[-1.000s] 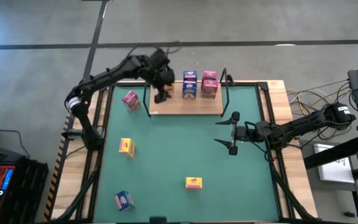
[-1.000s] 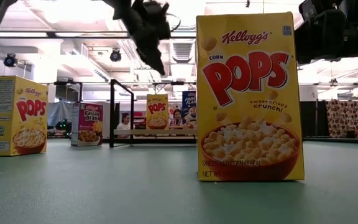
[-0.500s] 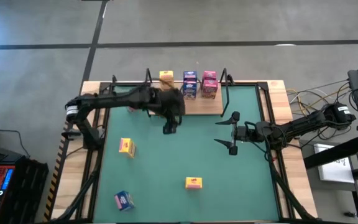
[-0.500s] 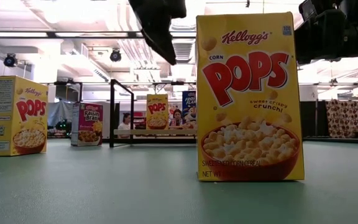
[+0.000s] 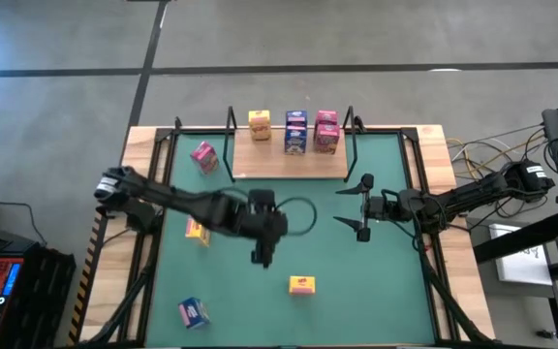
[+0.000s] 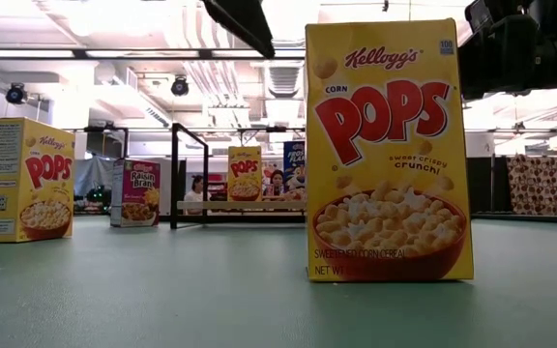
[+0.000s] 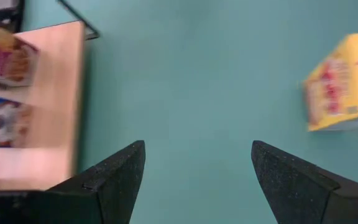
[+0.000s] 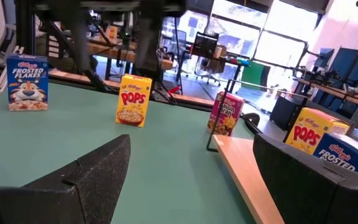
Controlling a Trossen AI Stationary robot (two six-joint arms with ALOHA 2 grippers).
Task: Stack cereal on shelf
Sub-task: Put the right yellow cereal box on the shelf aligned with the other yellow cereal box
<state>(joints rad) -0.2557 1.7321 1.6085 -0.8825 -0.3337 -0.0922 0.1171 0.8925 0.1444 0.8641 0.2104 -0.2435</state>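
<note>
The shelf (image 5: 289,165) stands at the table's far edge. On its light-wood board stand a yellow cereal box (image 5: 259,124), two blue ones (image 5: 296,132) and two pink ones (image 5: 326,130). On the green mat stand a pink box (image 5: 203,156), a yellow box (image 5: 197,231) partly under my left arm, another yellow box (image 5: 302,284) and a blue box (image 5: 194,311). My left gripper (image 5: 263,256) hangs open over the mat's middle, nothing between its fingers (image 7: 197,146). The near yellow box (image 7: 344,93) stands a little ahead of it. My right gripper (image 5: 343,206) waits open at the mat's right.
The shelf's thin black uprights (image 5: 232,145) (image 5: 354,145) rise at both ends of the board. Black rails run along the table's left and right sides. Cables and equipment lie beyond the right edge. Bare mat (image 5: 356,291) lies at the near right.
My left gripper has swung from over the shelf's left end toward the table's near edge, sinking slightly, and now hangs over the mat's middle. The yellow box on the shelf's left end, hidden under it before, now shows.
</note>
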